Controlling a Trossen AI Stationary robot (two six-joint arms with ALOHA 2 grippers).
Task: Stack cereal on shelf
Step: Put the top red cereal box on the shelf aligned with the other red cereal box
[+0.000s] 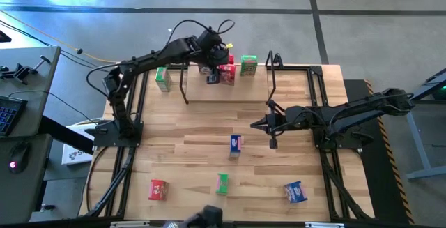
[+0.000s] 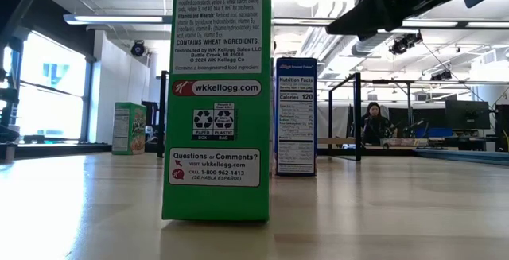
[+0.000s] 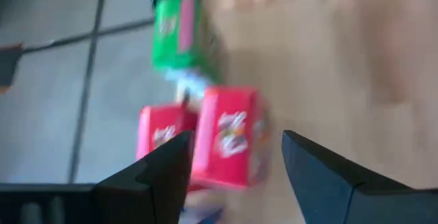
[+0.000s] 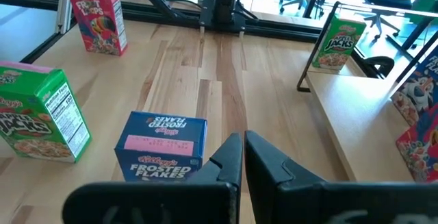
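High view: left end effector [image 1: 213, 62] is over the far end of the shelf [image 1: 230, 90], above a cluster of boxes there. Left wrist view shows its 2 fingers [image 3: 161, 176] spread apart, nothing between them, hovering over 2 red boxes: red box on shelf [image 3: 229, 138] and second red box [image 3: 163, 133] just beside it. Green box on shelf [image 1: 249, 64] stands near them, toward the right end. Blurry, so I cannot tell if a finger touches a box.

Right end effector [image 1: 272, 143] sits over the bench [image 1: 188, 158] mid-right, clenched, holding nothing; the fingers meet in the right wrist view.

Loose cereal on the bench: blue box centre [image 1: 235, 144], green box front [image 1: 222, 183], red box front-left [image 1: 158, 190], blue box front-right [image 1: 295, 192]. 1 more green box [image 1: 163, 79] stands just off the shelf's left end.

Low view: green box front fills the near foreground, upright; blue box centre is behind it, also upright. A person [image 2: 372, 122] sits far back in the room.
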